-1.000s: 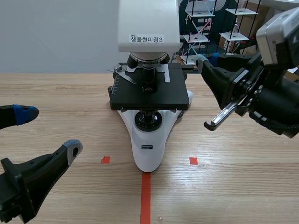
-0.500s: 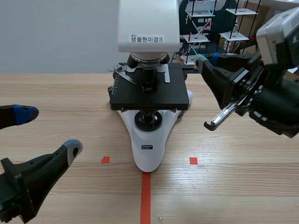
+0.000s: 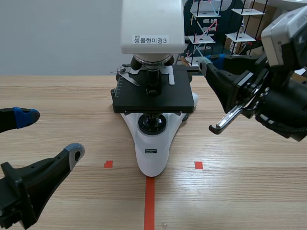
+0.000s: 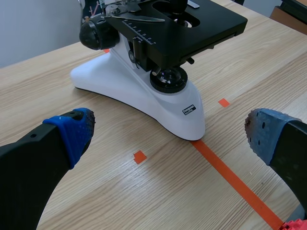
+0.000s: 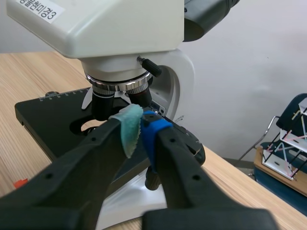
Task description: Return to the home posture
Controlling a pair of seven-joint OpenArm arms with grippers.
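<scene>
A white microscope (image 3: 152,148) with a black stage (image 3: 153,98) stands at the table's middle. My left gripper (image 3: 49,134) is open low at the near left, well short of the microscope base (image 4: 144,93), with nothing between its fingers. My right gripper (image 3: 207,63) is raised at the right, its tip level with the stage's back right corner. In the right wrist view its grey-green and blue pads meet, so my right gripper (image 5: 142,130) is shut on nothing, just beside the stage (image 5: 53,120) and below the microscope head (image 5: 110,24).
Orange-red tape marks (image 3: 149,201) lie on the wooden table in front of the microscope. A metal lever (image 3: 225,120) hangs from the right arm's wrist. Racks with white shelves (image 3: 240,36) stand behind the table at the far right.
</scene>
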